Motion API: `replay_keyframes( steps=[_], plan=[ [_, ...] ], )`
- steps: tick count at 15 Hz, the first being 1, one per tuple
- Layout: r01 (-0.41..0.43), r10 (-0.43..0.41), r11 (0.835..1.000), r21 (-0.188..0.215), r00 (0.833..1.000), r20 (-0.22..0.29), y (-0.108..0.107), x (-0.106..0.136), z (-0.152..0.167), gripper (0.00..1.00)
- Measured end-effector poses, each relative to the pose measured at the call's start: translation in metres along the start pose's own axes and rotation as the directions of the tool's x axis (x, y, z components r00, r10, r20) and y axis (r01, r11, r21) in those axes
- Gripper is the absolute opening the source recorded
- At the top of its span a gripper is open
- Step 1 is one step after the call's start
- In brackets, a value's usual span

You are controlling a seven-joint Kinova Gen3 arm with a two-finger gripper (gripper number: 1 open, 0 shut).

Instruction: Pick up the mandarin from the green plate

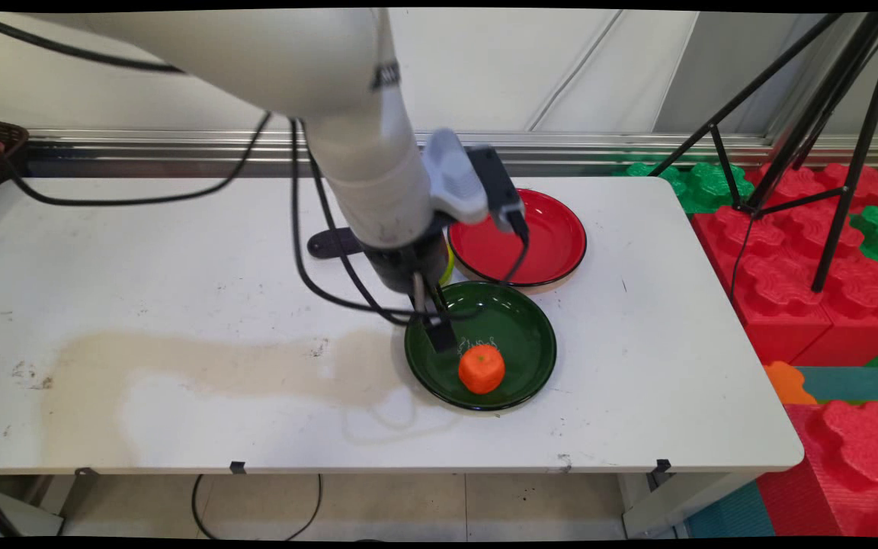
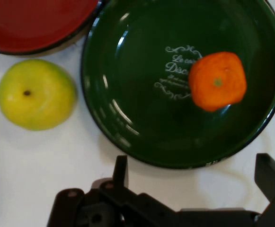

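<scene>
Gripper (image 1: 439, 326) points down over the left side of the green plate (image 1: 523, 324). Jaws spread wide and released, nothing between them. In the hand view the two fingers (image 2: 120, 170) stand well apart at the plate's rim, with bare table showing between them. How high the tips hang above the plate I cannot tell.

Orange (image 1: 482, 368) lies inside the green plate, off centre toward the table's near edge. It sits partly over the white lettering on the plate's floor, stem spot up. It is near the gripper and not touching it.

Red plate (image 1: 553, 236) sits just behind the green one, rims touching or nearly so, and holds nothing.

Apple (image 2: 36, 94), yellow-green, rests on the table (image 1: 180, 252) just beside both plates, clear of each. In the main view the arm hides nearly all of it.

The arm's pale brown shadow (image 1: 203, 366) runs across the tabletop left of the green plate. A black tripod (image 1: 828, 114) and red and green foam blocks (image 1: 789, 282) stand off the table's right end.
</scene>
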Motion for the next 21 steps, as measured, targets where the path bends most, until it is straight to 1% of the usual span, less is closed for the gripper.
replay_keyframes(
  steps=[5,8,11,15,21],
  plan=[
    [-0.007,0.008,0.999,-0.035,1.0,0.014,0.012,0.009,0.039,1.0],
    [-0.008,0.008,0.999,-0.05,1.0,0.014,0.017,0.013,0.065,1.0],
    [-0.004,0.005,0.998,-0.062,1.0,0.008,0.019,0.015,0.085,1.0],
    [0.003,-0.003,0.997,-0.076,1.0,-0.01,0.02,0.017,0.105,1.0],
    [0.021,-0.025,0.995,-0.095,0.999,-0.037,0.02,0.014,0.124,1.0]
  ],
)
